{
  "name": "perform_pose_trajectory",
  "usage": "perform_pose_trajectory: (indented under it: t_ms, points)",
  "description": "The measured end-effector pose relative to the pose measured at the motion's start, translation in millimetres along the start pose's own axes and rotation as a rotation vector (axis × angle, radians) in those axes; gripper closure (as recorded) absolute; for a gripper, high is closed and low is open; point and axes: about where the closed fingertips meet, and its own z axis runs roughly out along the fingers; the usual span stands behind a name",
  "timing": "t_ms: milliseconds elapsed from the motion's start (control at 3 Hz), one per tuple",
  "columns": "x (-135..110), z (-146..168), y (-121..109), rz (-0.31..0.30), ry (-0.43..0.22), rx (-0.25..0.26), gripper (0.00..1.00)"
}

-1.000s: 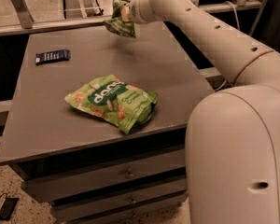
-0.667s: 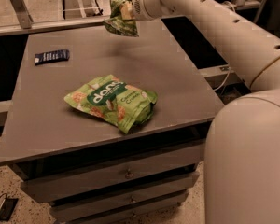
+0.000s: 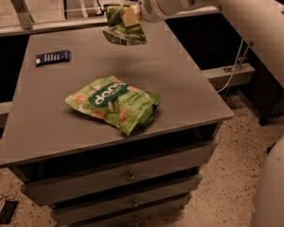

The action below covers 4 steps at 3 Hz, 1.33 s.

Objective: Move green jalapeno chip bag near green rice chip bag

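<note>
The green jalapeno chip bag (image 3: 121, 26) is a small dark olive-green wrinkled bag. It hangs in the air over the far edge of the grey table (image 3: 189, 84). My gripper (image 3: 126, 16) is shut on its top, at the end of the white arm coming in from the upper right. The green rice chip bag (image 3: 114, 103) is larger and light green with white lettering. It lies flat near the middle of the table, toward the front, well apart from the held bag.
A small dark flat packet (image 3: 53, 57) lies at the table's far left. Drawers (image 3: 128, 176) sit under the tabletop. A cable (image 3: 229, 77) and a low shelf are to the right. My white base (image 3: 277, 188) fills the lower right corner.
The arm has swung back to the right. The gripper still holds the jalapeno bag over the far edge of the table, slightly higher.
</note>
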Motion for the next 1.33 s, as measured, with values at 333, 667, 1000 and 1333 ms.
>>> perform_pose_trajectory:
  t_ms: [333, 667, 1000, 1333]
  points:
    - [25, -27, 24, 0.023, 0.033, -0.040, 1.00]
    - [57, -49, 39, 0.029, 0.026, -0.085, 0.83]
    - [90, -72, 41, -0.005, 0.007, -0.144, 0.61]
    - [113, -95, 34, -0.026, -0.017, -0.152, 0.37]
